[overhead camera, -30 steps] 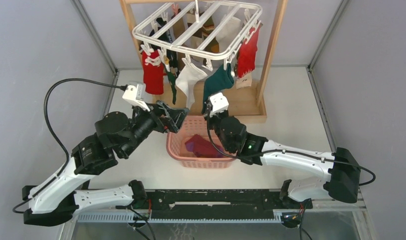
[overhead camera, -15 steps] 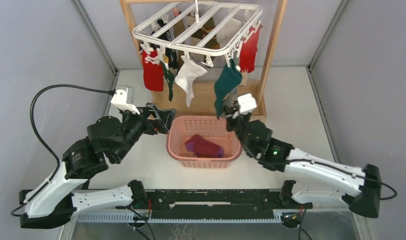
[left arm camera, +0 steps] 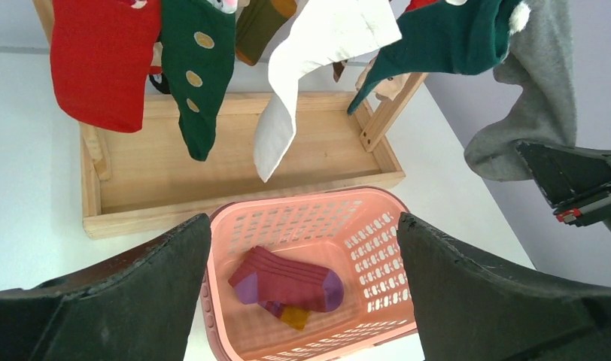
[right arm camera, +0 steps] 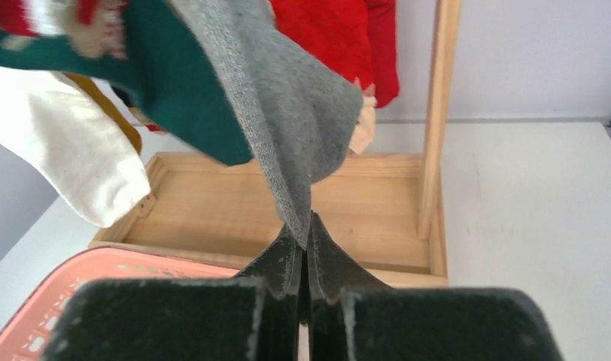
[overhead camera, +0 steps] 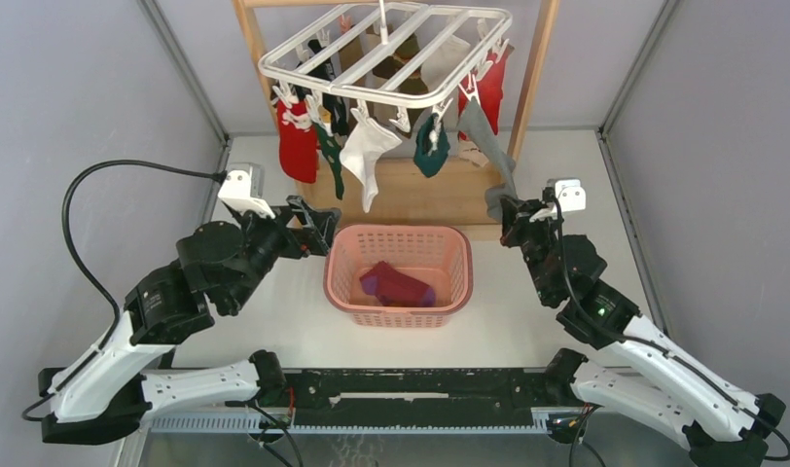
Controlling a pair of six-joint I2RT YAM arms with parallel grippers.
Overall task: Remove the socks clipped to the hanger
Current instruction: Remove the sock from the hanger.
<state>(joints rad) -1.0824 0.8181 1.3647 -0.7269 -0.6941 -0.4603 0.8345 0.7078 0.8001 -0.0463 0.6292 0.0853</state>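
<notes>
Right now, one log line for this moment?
right gripper: shut on grey sock | grey sock: clipped to hanger | left gripper: open, empty | basket: holds maroon sock

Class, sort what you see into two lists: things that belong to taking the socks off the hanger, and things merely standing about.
Belongs:
hanger
clipped socks
grey sock, pinched in the shut right gripper
open left gripper
pink basket holding a maroon sock

Standing about:
wooden rack
its base tray

The hook (overhead camera: 381,17) of the hanger (overhead camera: 347,84) runs off the top edge. Behind its bars the rear socks (overhead camera: 396,63) are mostly hidden, seemingly brown and white.
</notes>
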